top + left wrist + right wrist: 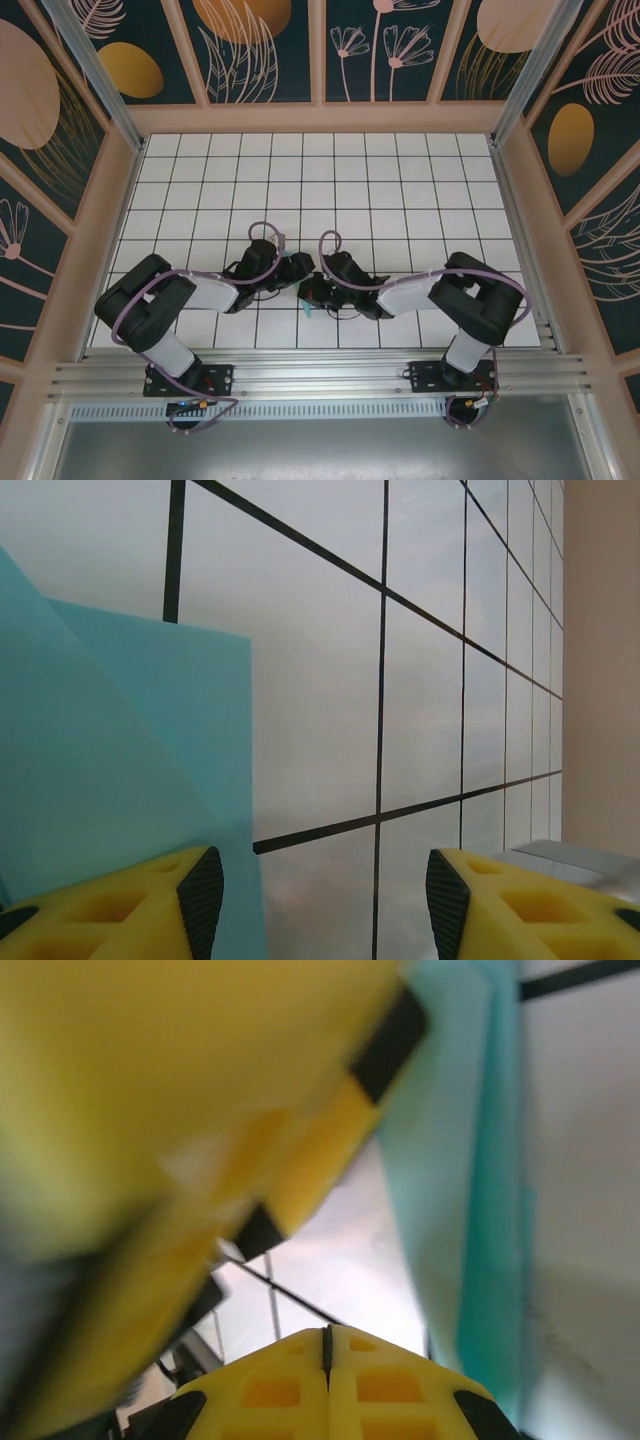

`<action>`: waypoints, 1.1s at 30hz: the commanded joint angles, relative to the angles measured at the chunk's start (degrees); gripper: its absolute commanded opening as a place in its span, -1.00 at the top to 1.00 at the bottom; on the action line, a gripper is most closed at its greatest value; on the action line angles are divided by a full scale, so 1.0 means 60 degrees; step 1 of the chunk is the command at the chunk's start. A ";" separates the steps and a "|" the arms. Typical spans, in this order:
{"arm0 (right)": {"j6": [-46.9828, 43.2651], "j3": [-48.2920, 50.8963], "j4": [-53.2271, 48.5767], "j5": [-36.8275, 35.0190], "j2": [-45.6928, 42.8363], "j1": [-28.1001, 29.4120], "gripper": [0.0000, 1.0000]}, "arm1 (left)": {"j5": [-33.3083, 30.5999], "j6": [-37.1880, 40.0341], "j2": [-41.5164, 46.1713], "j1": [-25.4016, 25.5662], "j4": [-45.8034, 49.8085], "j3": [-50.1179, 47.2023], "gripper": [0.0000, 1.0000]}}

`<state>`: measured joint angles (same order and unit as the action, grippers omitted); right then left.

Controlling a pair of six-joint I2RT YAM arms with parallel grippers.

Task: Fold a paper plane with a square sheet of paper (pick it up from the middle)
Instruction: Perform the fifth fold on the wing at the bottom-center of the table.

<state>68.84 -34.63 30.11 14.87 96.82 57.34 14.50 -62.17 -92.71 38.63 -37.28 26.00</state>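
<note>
The white tiled table, ruled with black grid lines, spans the floor of the walled cell. The left arm and right arm both reach inward and meet low over the table's near middle, their wrists close together. Under them is the sheet of paper, light turquoise and creased. In the left wrist view it shows as overlapping layers with a straight upper edge against the tiles. The left gripper has its jaws apart, one yellow finger in front of the paper and the other over bare tile. The right gripper has its fingers pressed together. The paper sits just to their right, and a blurred yellow shape looms close at the upper left.
</note>
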 commanded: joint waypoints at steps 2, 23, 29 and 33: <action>0.0348 -0.0054 0.0543 0.0039 0.0540 -0.0021 0.86 | 0.0000 -0.0267 0.0151 -0.0010 0.0678 -0.0319 -0.19; -0.0326 0.0295 -0.2474 0.0303 0.1300 -0.0005 0.90 | 0.0414 0.1997 0.0672 -0.0281 0.0756 0.0179 -0.35; -0.0179 0.0308 -0.2230 0.0368 0.1384 -0.0021 0.90 | 0.1091 0.2195 0.0894 -0.0504 0.0274 -0.0068 -0.36; -0.0194 0.0206 -0.2273 0.0421 0.1473 -0.0031 0.90 | 0.1263 0.2260 0.0564 -0.0531 0.0004 -0.0189 -0.35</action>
<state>67.99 -35.62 27.99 16.97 101.01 56.95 19.92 -50.57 -88.73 35.88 -34.17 26.02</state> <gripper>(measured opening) 0.063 0.675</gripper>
